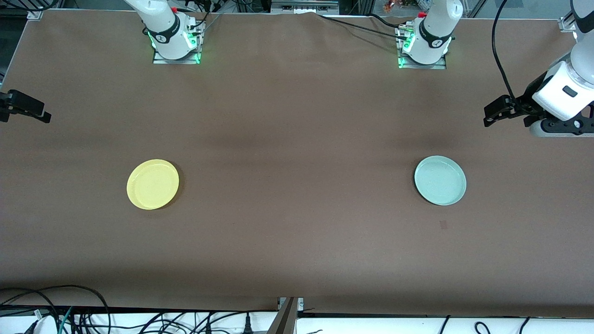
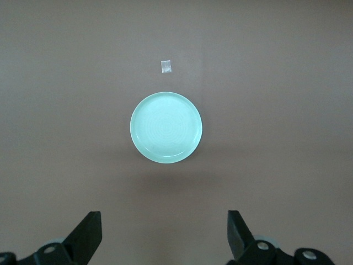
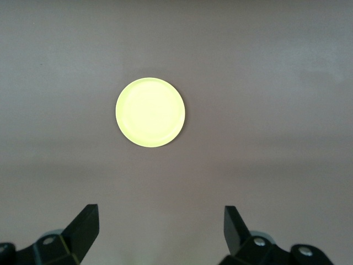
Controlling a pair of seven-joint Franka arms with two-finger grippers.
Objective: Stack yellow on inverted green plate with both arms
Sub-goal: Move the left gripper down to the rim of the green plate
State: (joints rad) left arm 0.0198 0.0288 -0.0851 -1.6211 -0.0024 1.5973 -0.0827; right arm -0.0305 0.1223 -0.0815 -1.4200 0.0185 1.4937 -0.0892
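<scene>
A wide brown table (image 1: 297, 241) fills the scene, with loose cables along the white ledge nearest the front camera. Moving up from there, 2 plates lie well apart, at about the same depth. The yellow plate (image 1: 152, 184) sits rim up toward the right arm's end, at about 8 o'clock from the table's middle. The green plate (image 1: 440, 180) sits toward the left arm's end, at about 4 o'clock, also rim up, not inverted. A small pale scrap (image 2: 166, 67) lies just beside it on the side nearer the front camera.

Higher up, at 10 o'clock, the right gripper (image 1: 28, 110) hangs in the air at the table's edge, fingers spread wide and empty. At 2 o'clock the left gripper (image 1: 503, 109) hangs over the table's other end, fingers likewise parted, nothing between them. Each wrist view looks down on its own plate.
</scene>
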